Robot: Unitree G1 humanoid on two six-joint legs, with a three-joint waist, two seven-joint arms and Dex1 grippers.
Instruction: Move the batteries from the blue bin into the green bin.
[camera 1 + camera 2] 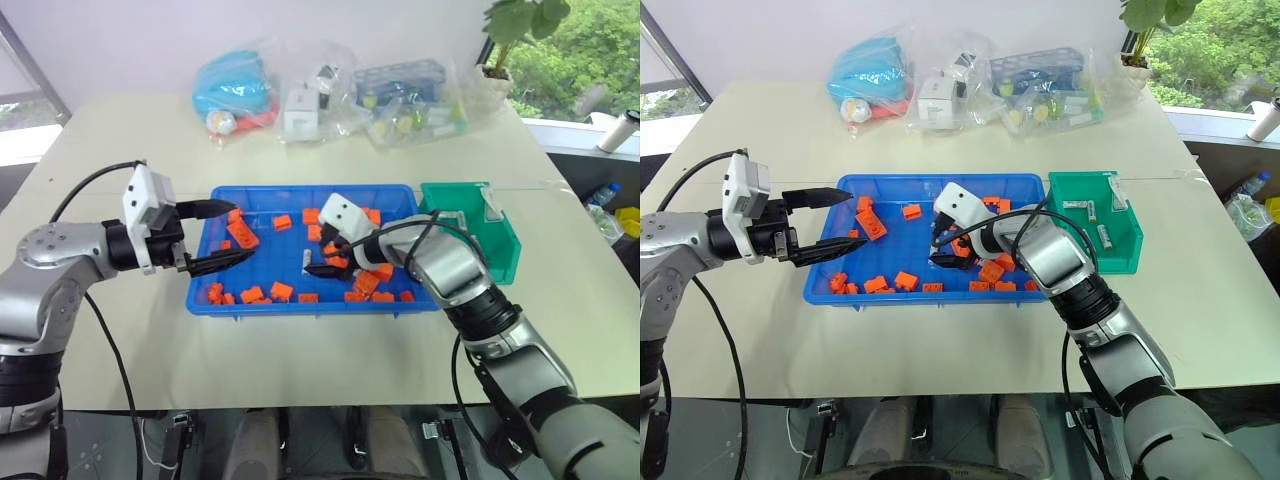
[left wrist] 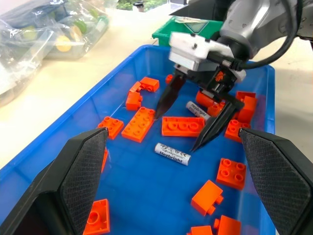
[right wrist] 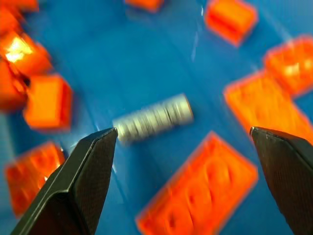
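Note:
The blue bin (image 1: 300,304) lies mid-table, littered with orange bricks. One battery (image 2: 172,153) rests on its floor, and a second battery (image 2: 198,111) lies among bricks beyond it. My right gripper (image 2: 176,132) hangs open just above the floor, its fingertips astride an orange brick, with the nearer battery (image 3: 152,119) loose below and between its fingers. Over the bin's left end my left gripper (image 1: 240,230) stands open and holds nothing. The green bin (image 1: 1130,255) sits against the blue bin's right end with a few batteries (image 1: 1102,235) inside.
Clear plastic bags of assorted items (image 1: 330,95) lie along the table's far side. A potted plant (image 1: 510,40) stands at the far right corner. Orange bricks (image 1: 282,291) crowd the blue bin's front edge and right half.

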